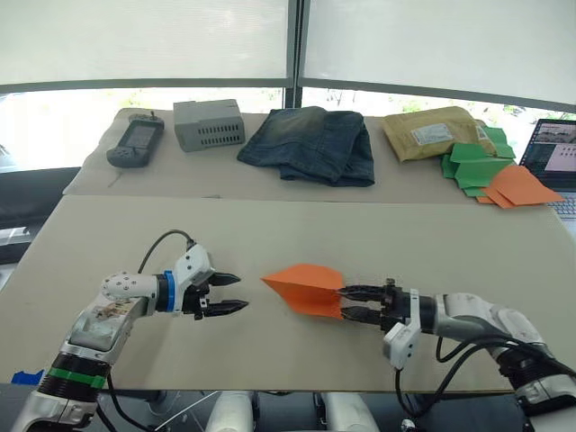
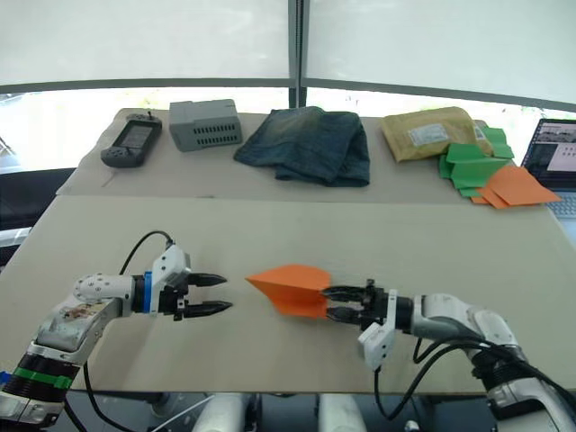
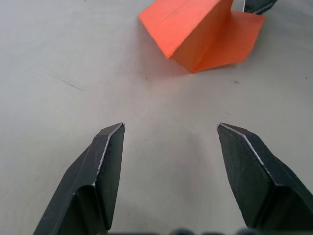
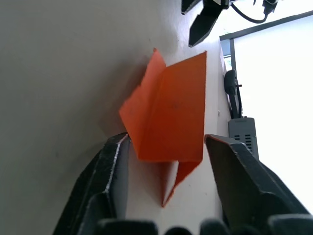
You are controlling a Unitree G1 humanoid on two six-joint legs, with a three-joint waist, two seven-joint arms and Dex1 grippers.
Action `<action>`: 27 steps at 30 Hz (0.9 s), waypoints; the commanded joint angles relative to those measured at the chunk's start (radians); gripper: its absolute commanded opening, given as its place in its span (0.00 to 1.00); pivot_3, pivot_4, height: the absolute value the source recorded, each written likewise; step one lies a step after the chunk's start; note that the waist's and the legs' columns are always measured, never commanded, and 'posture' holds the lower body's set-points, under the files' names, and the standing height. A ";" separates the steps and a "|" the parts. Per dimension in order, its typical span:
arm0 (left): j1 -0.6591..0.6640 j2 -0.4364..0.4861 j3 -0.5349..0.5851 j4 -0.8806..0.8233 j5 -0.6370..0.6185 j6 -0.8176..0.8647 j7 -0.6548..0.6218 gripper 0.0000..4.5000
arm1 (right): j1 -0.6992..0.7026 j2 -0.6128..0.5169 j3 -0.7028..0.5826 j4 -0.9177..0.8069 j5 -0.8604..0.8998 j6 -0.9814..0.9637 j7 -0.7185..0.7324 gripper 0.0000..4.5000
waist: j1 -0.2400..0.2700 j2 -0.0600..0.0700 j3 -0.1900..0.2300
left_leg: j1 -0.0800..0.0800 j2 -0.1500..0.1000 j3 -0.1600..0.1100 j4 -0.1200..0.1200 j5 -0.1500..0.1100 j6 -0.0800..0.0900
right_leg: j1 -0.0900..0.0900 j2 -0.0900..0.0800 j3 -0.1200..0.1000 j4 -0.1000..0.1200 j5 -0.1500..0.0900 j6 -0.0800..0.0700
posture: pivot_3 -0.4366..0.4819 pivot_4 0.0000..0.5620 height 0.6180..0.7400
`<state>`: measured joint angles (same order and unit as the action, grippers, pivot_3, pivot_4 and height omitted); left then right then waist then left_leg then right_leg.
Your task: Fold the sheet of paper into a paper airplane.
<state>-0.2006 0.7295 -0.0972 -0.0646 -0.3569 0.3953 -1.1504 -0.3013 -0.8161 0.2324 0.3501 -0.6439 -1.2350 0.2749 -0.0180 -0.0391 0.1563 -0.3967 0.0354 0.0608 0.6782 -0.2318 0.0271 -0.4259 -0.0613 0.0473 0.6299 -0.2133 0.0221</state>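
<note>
Bright orange folded paper airplane (image 1: 306, 289) sits at nine o'clock of the right end effector (image 1: 346, 302), whose spread fingers straddle its tail, while the left end effector (image 1: 236, 292) waits apart, fingers parted.

On the far table a dark handheld device (image 1: 135, 142) lies beside a grey vented box (image 1: 209, 124), then folded jeans (image 1: 310, 144), a tan padded envelope (image 1: 435, 132), green paper shapes (image 1: 474, 165), paler orange pieces (image 1: 517, 187) and a laptop (image 1: 557, 162)

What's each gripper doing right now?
Left gripper: open, holding nothing, short of the paper airplane.
Right gripper: open, fingers on either side of the plane's back end, not clamped.
</note>
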 commanded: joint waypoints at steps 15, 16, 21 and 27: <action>0.020 -0.007 0.014 -0.114 -0.087 0.052 -0.025 0.71 | -0.147 -0.014 0.079 -0.359 0.789 0.842 0.519 0.14 | -0.006 -0.002 0.001 | 0.005 0.004 -0.003 0.000 0.000 0.001 | 0.003 0.002 0.002 0.001 0.001 0.000 | 0.48 0.27 0.85; 0.021 -0.007 0.017 -0.115 -0.088 0.055 -0.020 0.71 | -0.172 0.017 0.092 -0.364 0.784 0.934 0.533 0.06 | -0.003 -0.001 0.001 | 0.005 0.004 -0.003 0.000 0.000 0.001 | 0.002 0.002 0.002 0.001 0.001 0.000 | 0.48 0.27 0.85; 0.040 -0.005 0.039 -0.117 -0.076 0.050 0.020 0.71 | -0.261 0.171 0.152 -0.361 0.775 1.187 0.616 0.01 | 0.004 -0.001 0.001 | -0.002 0.005 -0.002 -0.001 0.000 0.001 | -0.004 0.002 0.001 0.001 0.002 -0.001 | 0.48 0.27 0.85; 0.045 -0.026 0.063 -0.103 -0.063 0.026 0.082 0.71 | -0.300 0.292 0.207 -0.340 0.717 1.311 0.669 0.01 | 0.007 -0.001 0.001 | -0.013 0.004 0.000 -0.001 0.000 0.001 | -0.014 0.002 -0.003 0.001 0.009 -0.002 | 0.48 0.27 0.85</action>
<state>-0.1480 0.7114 -0.0568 -0.1571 -0.4279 0.4478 -1.0860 -0.5730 -0.5357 0.4412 0.0240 0.0795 0.0461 0.9306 -0.0106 -0.0403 0.1572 -0.4105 0.0387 0.0604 0.6777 -0.2321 0.0276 -0.4402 -0.0591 0.0440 0.6308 -0.2047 0.0202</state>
